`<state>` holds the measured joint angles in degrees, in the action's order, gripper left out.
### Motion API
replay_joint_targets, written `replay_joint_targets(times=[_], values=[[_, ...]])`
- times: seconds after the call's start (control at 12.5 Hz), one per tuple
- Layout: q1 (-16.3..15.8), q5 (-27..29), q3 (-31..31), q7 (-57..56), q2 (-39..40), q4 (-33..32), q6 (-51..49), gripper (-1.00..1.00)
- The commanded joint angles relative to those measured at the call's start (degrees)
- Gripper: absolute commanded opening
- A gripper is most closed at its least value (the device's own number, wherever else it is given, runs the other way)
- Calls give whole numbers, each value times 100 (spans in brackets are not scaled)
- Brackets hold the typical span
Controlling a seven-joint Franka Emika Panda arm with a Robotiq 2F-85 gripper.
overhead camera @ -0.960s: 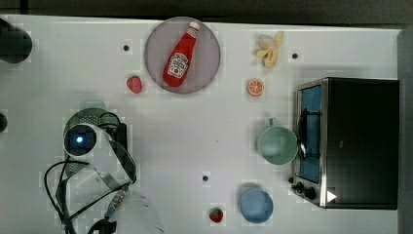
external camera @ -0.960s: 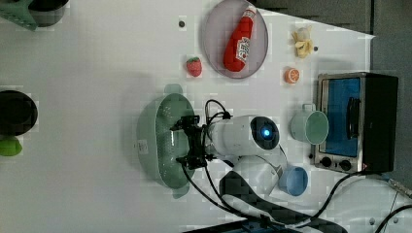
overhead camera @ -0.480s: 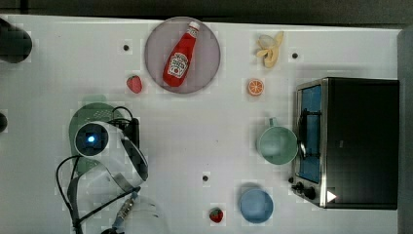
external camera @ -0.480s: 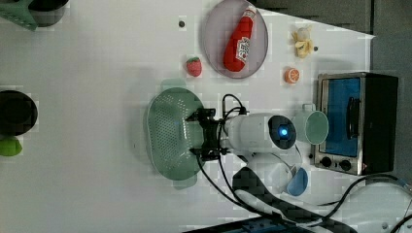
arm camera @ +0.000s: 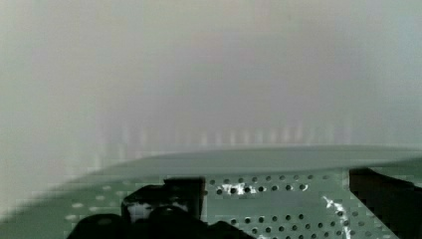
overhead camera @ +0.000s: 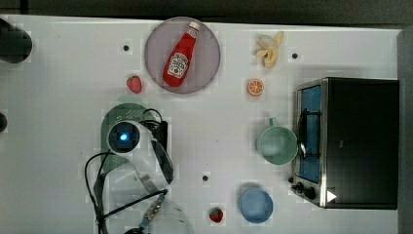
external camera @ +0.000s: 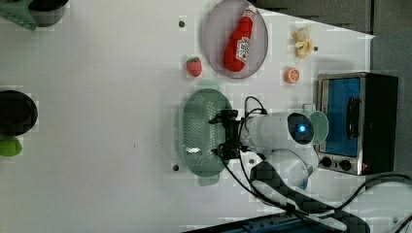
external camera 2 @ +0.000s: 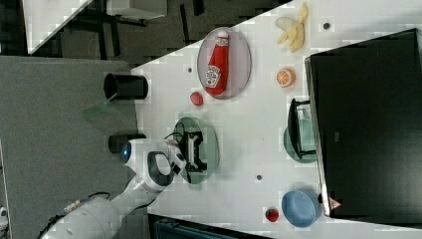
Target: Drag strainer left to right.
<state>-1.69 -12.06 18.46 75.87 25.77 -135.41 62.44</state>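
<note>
- The gripper (external camera: 226, 133) is sitting inside the strainer (external camera: 197, 131), fingers spread apart, gripping nothing.
- The spread fingers are likely bracing against the bowl wall for dragging.

Ketchup bottle (overhead camera: 180, 58) on plate (overhead camera: 156, 73); mug (overhead camera: 276, 145) beside oven (overhead camera: 358, 141)

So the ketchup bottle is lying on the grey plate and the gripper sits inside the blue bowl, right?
Not quite. The ketchup bottle does lie on the grey plate, but the left view shows the gripper inside the strainer, not the blue bowl.
</note>
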Motion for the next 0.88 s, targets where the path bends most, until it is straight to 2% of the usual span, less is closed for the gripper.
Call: replay_joint_targets(times=[0.08, 0.88], values=[[329, 50, -363, -849, -272, 56, -8, 100], [823, 50, -1140, -2483, -429, -109, 2, 100]])
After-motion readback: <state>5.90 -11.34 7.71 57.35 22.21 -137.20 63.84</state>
